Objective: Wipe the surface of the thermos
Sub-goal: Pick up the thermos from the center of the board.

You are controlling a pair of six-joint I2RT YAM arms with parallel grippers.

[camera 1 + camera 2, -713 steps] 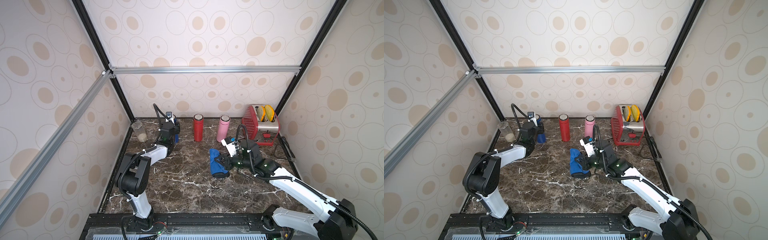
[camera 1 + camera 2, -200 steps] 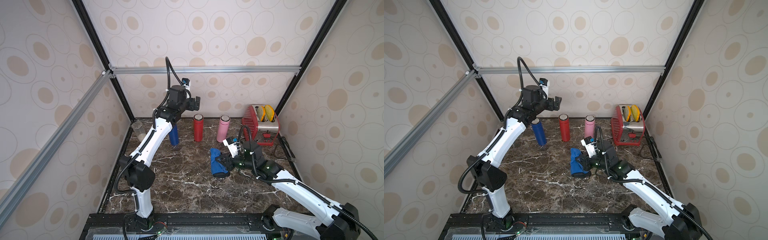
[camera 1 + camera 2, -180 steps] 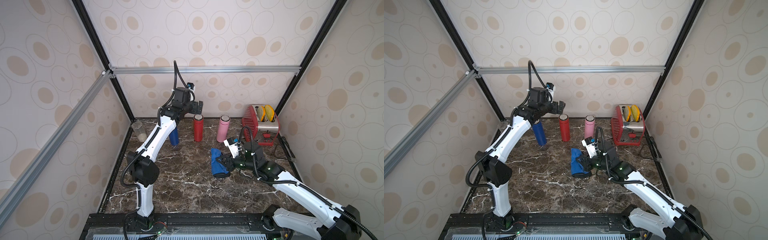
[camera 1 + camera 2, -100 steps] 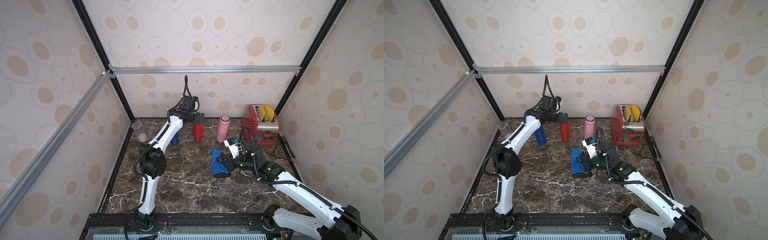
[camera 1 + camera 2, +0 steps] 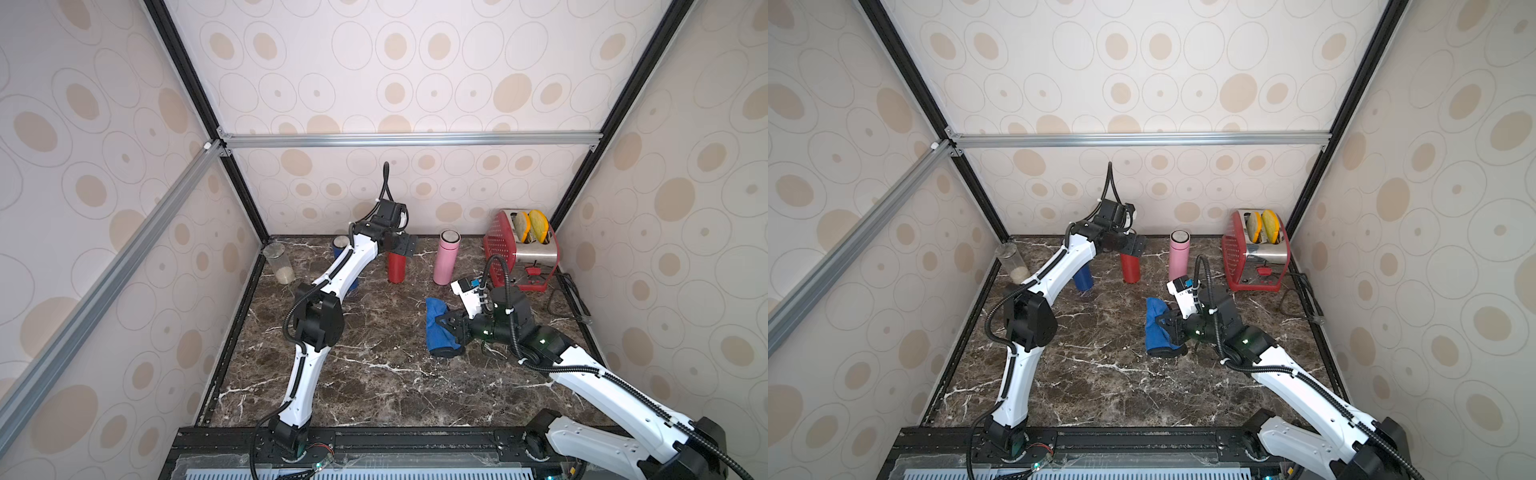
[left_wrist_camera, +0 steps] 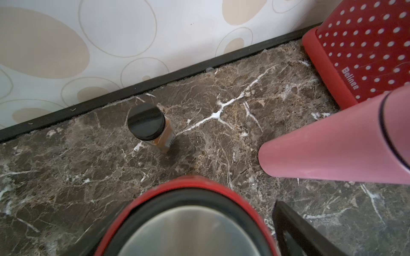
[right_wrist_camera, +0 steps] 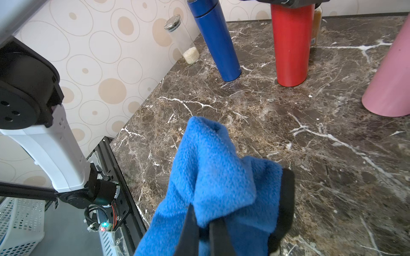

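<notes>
Table: the marble table (image 5: 374, 374) carried three upright thermoses near its back edge.
Red thermos: the red thermos (image 5: 396, 270) stood between the blue thermos (image 5: 1082, 278) and the pink thermos (image 5: 444, 259), apart from both; it looked like the one to wipe.
Blue cloth: the blue cloth (image 5: 438, 328) was bunched, well apart from the red thermos.
Left gripper: the left gripper (image 5: 399, 247) hung over the red cap with its jaws wide. One finger (image 6: 295, 228) was just beside the rim, and nothing was gripped.
Grip advice: centring on the cap and closing squarely would probably keep the bottle upright.
Right gripper: the right gripper (image 7: 204, 229) was pinched tight on the cloth; a broad fold would wipe best.
Spice jar: the spice jar (image 6: 147, 124), behind the red thermos, risked a knock.
</notes>
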